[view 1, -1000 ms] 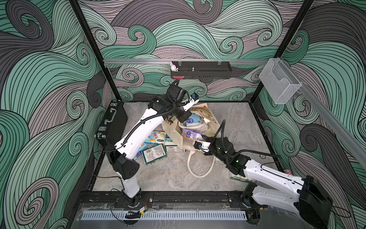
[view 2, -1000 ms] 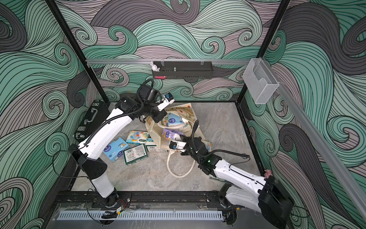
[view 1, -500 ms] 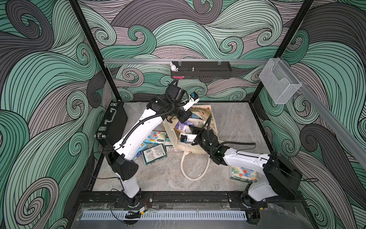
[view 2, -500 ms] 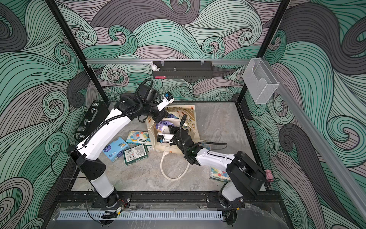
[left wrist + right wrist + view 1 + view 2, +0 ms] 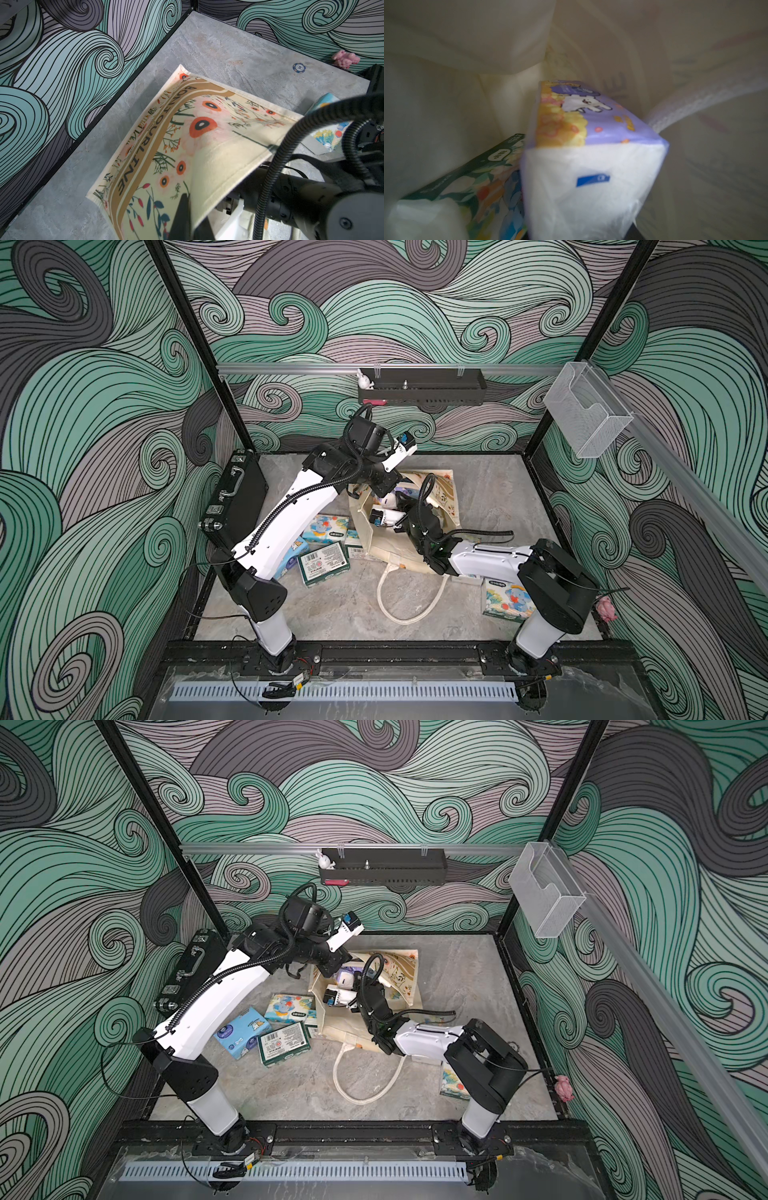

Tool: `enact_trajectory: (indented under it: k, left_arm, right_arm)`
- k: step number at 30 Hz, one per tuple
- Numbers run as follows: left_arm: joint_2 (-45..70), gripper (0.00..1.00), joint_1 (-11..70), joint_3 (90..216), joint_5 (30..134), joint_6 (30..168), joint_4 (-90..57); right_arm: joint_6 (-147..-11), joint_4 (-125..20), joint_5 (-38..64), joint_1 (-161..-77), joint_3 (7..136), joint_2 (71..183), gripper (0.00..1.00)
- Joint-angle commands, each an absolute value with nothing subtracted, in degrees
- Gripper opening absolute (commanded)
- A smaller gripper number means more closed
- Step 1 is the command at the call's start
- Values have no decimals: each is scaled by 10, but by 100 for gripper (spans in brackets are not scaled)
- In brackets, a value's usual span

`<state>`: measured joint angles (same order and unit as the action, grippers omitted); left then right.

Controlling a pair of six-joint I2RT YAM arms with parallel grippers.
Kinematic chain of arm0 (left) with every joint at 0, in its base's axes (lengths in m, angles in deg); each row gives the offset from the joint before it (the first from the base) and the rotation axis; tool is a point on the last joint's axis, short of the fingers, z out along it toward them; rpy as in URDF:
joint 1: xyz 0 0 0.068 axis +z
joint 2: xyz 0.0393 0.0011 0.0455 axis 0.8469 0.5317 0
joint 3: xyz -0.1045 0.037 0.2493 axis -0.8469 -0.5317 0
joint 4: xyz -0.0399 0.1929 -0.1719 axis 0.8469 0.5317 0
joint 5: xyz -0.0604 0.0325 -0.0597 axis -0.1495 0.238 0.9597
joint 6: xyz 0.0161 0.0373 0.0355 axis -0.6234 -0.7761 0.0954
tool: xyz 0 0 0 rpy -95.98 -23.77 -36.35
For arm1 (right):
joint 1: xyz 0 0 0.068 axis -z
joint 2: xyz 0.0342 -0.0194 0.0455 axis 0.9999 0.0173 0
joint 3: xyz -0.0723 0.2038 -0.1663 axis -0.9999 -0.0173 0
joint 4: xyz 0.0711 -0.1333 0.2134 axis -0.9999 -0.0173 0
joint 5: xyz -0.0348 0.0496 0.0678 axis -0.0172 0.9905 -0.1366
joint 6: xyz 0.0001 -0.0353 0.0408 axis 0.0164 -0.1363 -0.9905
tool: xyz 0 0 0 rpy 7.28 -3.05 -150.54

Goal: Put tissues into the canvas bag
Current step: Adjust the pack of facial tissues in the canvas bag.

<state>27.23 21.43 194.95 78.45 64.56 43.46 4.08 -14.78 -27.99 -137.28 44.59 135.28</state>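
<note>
At least 3 packs inside, one of them blue: purple pack (image 5: 591, 166) and green floral pack (image 5: 467, 182) touch side by side in the canvas bag (image 5: 197, 128). You see them best via the R wrist cam, blurred.
L gripper (image 5: 192, 222): pinched tight on the bag's rim, which is lifted off the table (image 5: 332, 614). Only the finger ends show, cut off at the frame edge.
R gripper (image 5: 397, 504): deep in the bag's mouth, clamped on the purple pack. The jaws are nearly all hidden behind it, and you get just a dark sliver in the wrist cam.
Bag: lies on the table btwn both arms, w/ handle loop (image 5: 409, 597) trailing on the table.
Outside, L side: cartoon pack (image 5: 326, 526) and dark green pack (image 5: 324, 568) sit near the bag. Blue pack (image 5: 243, 1031) is partly covered by the L arm.
Hard to tell: labelled pack (image 5: 357, 551) just beside the bag is mostly hidden.
Outside, R side: elephant-print pack (image 5: 505, 599) is half hidden by the R arm.
Label text: too small for you to read.
</note>
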Motion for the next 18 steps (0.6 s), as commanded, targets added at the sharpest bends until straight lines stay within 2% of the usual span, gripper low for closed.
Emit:
enact_trajectory:
  k: [1,5,9,18]
  left_arm:
    - [248,0,212,1959,742,641,437]
    - [252,0,212,1959,717,641,437]
    - [252,0,212,1963,738,649,439]
    - [255,0,202,1968,810,669,440]
  right_arm:
    - [18,-120,-357,-1365,424,1299,0]
    - [-28,-238,-318,-1350,414,1229,0]
    - [-36,-362,-276,-1315,453,1235,0]
    - [-17,-298,-270,-1312,489,1313,0]
